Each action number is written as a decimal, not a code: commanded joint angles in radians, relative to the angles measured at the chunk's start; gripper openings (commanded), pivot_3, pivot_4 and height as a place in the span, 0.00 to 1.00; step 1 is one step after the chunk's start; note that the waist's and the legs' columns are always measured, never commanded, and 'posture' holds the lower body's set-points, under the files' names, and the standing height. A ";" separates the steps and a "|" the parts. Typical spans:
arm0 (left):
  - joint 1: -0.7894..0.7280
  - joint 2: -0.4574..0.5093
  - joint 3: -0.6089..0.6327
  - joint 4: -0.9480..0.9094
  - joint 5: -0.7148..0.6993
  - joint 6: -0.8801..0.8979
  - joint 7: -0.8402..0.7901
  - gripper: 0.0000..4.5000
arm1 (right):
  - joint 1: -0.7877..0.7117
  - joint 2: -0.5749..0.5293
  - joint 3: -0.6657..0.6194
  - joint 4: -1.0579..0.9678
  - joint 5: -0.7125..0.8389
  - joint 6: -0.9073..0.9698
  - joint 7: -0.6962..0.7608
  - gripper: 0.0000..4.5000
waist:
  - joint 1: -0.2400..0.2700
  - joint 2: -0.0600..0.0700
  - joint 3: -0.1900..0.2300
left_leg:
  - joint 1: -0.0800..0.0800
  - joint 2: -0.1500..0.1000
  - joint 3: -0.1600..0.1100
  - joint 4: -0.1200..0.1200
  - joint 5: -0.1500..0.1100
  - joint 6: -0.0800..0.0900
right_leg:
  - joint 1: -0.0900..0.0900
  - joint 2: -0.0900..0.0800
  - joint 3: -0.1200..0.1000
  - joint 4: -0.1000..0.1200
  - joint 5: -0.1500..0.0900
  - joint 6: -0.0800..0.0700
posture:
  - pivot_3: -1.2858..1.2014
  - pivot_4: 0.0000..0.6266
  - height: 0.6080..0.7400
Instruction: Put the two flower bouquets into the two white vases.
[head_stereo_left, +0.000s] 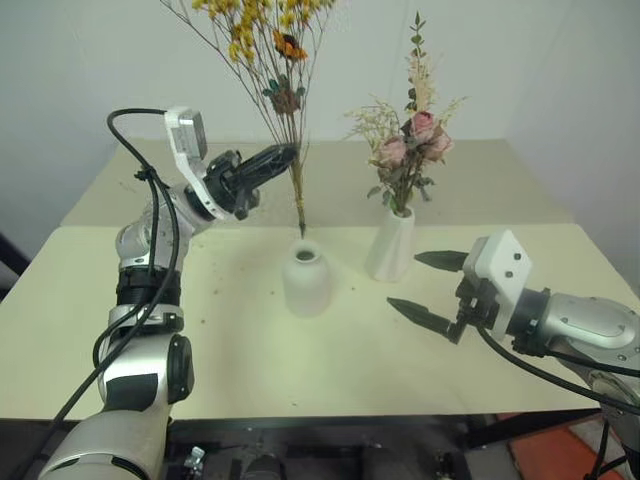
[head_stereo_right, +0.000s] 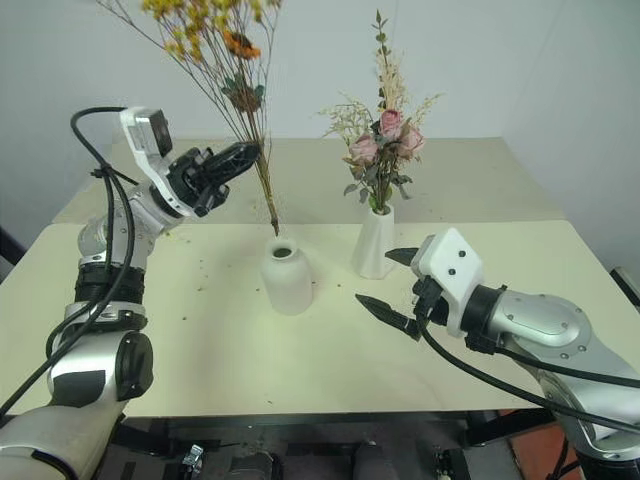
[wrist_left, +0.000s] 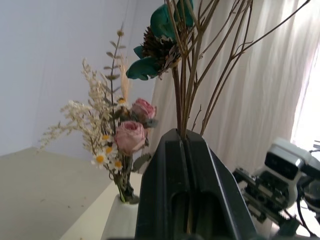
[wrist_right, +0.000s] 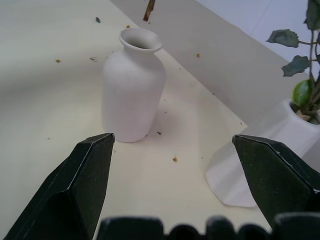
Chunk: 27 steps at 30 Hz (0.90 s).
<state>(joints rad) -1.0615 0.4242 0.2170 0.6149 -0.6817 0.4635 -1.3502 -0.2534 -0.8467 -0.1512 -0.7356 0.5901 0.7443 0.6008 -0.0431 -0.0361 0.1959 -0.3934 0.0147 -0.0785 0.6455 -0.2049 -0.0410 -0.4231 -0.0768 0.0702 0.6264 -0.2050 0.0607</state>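
The left gripper (head_stereo_left: 285, 156) is clamped on the thin brown stems of the yellow dried bouquet (head_stereo_left: 268, 40), held upright so the stem ends hang just above the short rounded white ceramic vase (head_stereo_left: 306, 279), ready for lowering. Beside that vase, the pink rose bouquet (head_stereo_left: 411, 140) already stands in the tall tapered white vase (head_stereo_left: 391, 245). The right gripper (head_stereo_left: 428, 285) waits nearby, spread wide and empty.

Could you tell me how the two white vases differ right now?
The short vase is rounded with a narrow neck; the tall vase is a slim tapered cone. The tall vase holds the pink bouquet; the short vase is empty, with the yellow bouquet's stems above its mouth in the left gripper. Both are matte white and upright on the table.
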 joint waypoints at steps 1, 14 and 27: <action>-0.019 -0.002 0.002 0.046 0.022 -0.031 -0.018 0.00 | -0.003 -0.003 -0.029 -0.030 -0.007 0.001 -0.019 1.00 | 0.000 0.000 0.000 | 0.000 0.000 0.000 0.000 0.000 0.000 | 0.000 0.000 0.000 0.000 0.000 0.000 | 0.52 0.24 1.00; 0.033 -0.041 -0.005 0.076 0.069 -0.064 -0.024 0.00 | 0.013 0.000 0.003 -0.011 -0.086 -0.040 -0.027 1.00 | 0.000 0.000 0.000 | 0.000 0.000 0.000 0.000 0.000 0.000 | 0.000 0.000 0.000 0.000 0.000 0.000 | 0.52 0.24 1.00; 0.088 -0.070 -0.054 0.078 0.147 -0.196 -0.091 0.00 | 0.039 0.033 0.026 -0.003 -0.181 -0.111 -0.012 1.00 | 0.000 0.000 0.000 | 0.000 0.000 0.000 0.000 0.000 0.000 | 0.000 0.000 0.000 0.000 0.000 0.000 | 0.52 0.24 1.00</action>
<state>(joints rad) -0.9698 0.3546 0.1626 0.7041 -0.5358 0.2886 -1.4305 -0.2128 -0.8134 -0.1175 -0.7247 0.4200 0.6666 0.5883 -0.0427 -0.0361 0.1959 -0.3937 0.0146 -0.0786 0.6456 -0.2049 -0.0410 -0.4232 -0.0768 0.0702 0.6264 -0.2051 0.0610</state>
